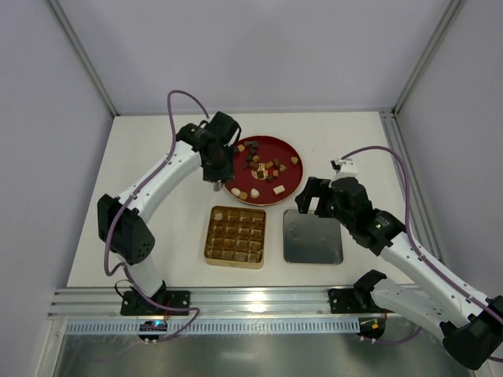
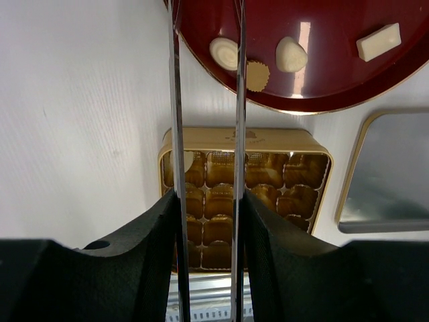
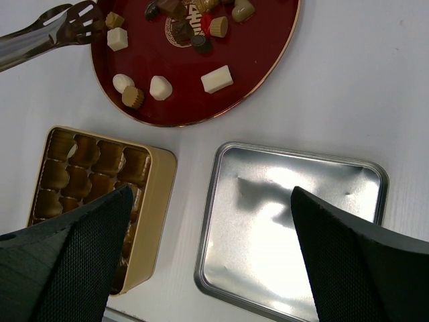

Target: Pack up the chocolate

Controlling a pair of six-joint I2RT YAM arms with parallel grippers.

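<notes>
The chocolate (image 1: 263,166), several dark, tan and white pieces, lies on a round red plate (image 1: 295,179). My left gripper (image 1: 214,169) is shut on metal tongs (image 2: 175,100), whose tips (image 3: 74,20) sit at the plate's left edge beside a tan piece (image 3: 114,19). The gold gridded box (image 1: 236,236) stands open in front of the plate, and it also shows in the left wrist view (image 2: 241,134). White and tan pieces (image 2: 291,55) lie near the plate's front rim. My right gripper (image 1: 310,200) is open and empty above the silver lid (image 3: 295,228).
The silver lid (image 1: 313,237) lies flat to the right of the gold box. The metal rail (image 1: 251,302) runs along the table's front edge. Frame posts stand at the back corners.
</notes>
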